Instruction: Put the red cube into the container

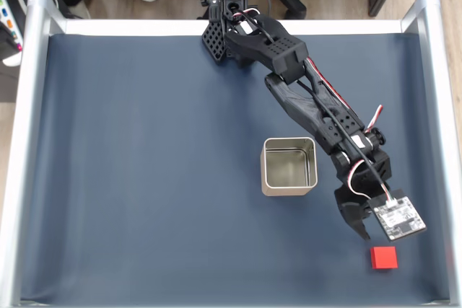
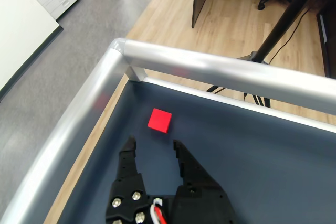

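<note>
On the dark blue mat point(image 1: 144, 178) framed by a silvery metal rail point(image 1: 25, 142), the square silvery metal tin with rounded corners point(image 1: 289, 166) serves as the landmark in the fixed view; it stands open-topped, its pale shiny interior bare. Right of the tin, the black jointed arm point(image 1: 310, 99) reaches diagonally from its base at the far edge of the mat, passing just beside the tin's right wall. Below and right of the tin, the black two-finger gripper point(image 1: 369, 234) hangs with its fingers parted and nothing between them. The small bright-red matte cube point(image 1: 384, 257) lies on the mat further below and right of the tin, well apart from it, just beyond the gripper's tips. In the wrist view the gripper point(image 2: 153, 144) stands moderately open, and the cube point(image 2: 159, 119) sits just ahead of the gap, untouched, near the rail's rounded corner point(image 2: 118, 48).
</note>
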Robot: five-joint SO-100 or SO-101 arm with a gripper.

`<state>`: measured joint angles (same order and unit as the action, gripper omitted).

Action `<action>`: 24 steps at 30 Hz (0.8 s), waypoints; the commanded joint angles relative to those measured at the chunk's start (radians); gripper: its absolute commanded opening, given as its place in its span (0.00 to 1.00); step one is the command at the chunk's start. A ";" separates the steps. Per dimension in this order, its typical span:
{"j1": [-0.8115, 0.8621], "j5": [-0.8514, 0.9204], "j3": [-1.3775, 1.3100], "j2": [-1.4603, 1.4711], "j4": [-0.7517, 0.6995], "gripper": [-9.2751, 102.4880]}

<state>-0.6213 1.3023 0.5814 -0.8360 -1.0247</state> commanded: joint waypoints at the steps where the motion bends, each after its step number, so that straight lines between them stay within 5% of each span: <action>1: 0.002 0.017 -0.071 0.005 0.051 0.34; 24: 0.031 0.167 -0.051 0.166 0.344 0.42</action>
<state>-0.6075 1.4680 0.5768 -0.6611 -0.7056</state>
